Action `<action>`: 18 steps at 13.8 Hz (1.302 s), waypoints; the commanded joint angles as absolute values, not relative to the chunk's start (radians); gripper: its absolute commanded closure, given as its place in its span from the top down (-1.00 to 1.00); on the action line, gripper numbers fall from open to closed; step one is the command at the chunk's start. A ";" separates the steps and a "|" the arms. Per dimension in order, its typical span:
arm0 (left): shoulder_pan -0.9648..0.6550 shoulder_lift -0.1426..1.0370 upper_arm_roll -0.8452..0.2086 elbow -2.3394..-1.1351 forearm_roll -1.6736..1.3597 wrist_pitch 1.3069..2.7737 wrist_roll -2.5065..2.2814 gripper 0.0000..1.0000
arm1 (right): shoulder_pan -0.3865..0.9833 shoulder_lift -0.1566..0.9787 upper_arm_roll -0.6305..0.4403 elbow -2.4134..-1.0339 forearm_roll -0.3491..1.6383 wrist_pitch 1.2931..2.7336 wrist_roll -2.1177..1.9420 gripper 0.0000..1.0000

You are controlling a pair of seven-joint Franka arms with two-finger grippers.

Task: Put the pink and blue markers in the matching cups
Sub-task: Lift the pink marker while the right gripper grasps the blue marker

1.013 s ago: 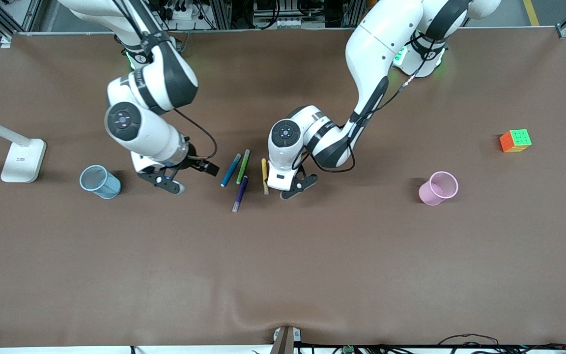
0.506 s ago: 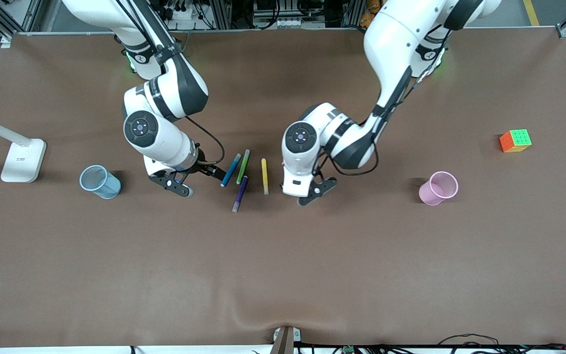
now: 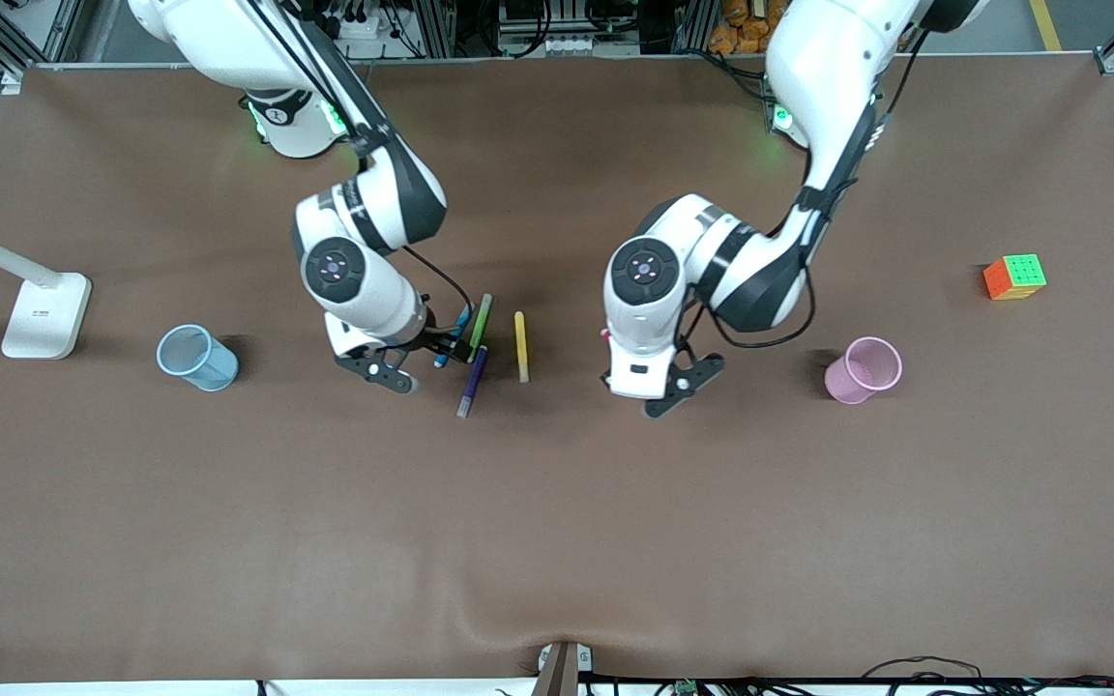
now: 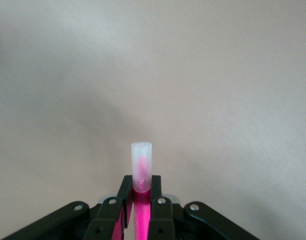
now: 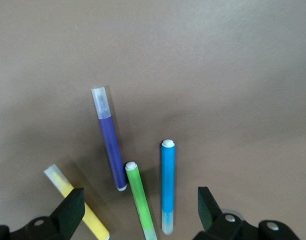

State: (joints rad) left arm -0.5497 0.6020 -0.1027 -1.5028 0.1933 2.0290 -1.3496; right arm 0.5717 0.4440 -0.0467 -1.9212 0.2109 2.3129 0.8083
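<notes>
Now the smooth-walled blue cup point(image 3: 196, 357) is stood toward the right arm's end; beside it, the right gripper point(image 5: 138, 212) is spread wide over the slim blue marker point(image 5: 167, 186). The pink marker point(image 4: 141, 186) is clamped in the left gripper point(image 4: 141, 207) near the pink cup point(image 3: 864, 369).

Both arms: glossy white rounded shells w/ black joint bands, thin black cables looping alongside. Round dark grey joint caps w/ small purplish dot centres. Green status lights glow at the bases. Left gripper point(image 4: 142, 212) & right gripper point(image 5: 138, 207): matte black angular linkages w/ silver screws above the jaws.
</notes>
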 commanded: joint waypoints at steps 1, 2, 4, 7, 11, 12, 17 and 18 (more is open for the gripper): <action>-0.522 0.529 -0.107 -1.565 0.258 1.981 -1.341 -0.87 | 0.574 0.472 -0.054 -1.913 0.216 2.324 0.813 1.00; -0.509 0.517 -0.107 -1.566 0.280 1.952 -1.342 -0.87 | 0.574 0.489 -0.054 -1.913 0.213 2.327 0.811 1.00; -0.483 0.499 -0.107 -1.566 0.337 1.893 -1.341 -0.87 | 0.578 0.523 -0.054 -1.913 0.212 2.348 0.810 0.95; -0.448 0.470 -0.107 -1.581 0.417 1.833 -1.341 -0.88 | 0.578 0.549 -0.054 -1.910 0.209 2.359 0.807 0.61; -0.400 0.398 -0.107 -1.686 0.535 1.828 -1.341 -0.89 | 0.569 0.554 -0.055 -1.911 0.209 2.356 0.805 0.22; -0.384 0.381 -0.107 -1.709 0.567 1.827 -1.341 -0.89 | 0.565 0.554 -0.055 -1.911 0.209 2.358 0.804 0.22; -0.339 0.367 -0.107 -1.746 0.718 1.792 -1.361 -0.92 | 0.554 0.574 -0.055 -1.911 0.212 2.373 0.795 0.11; -0.328 0.367 -0.107 -1.755 0.744 1.792 -1.365 -0.92 | 0.554 0.574 -0.055 -1.911 0.213 2.375 0.796 0.11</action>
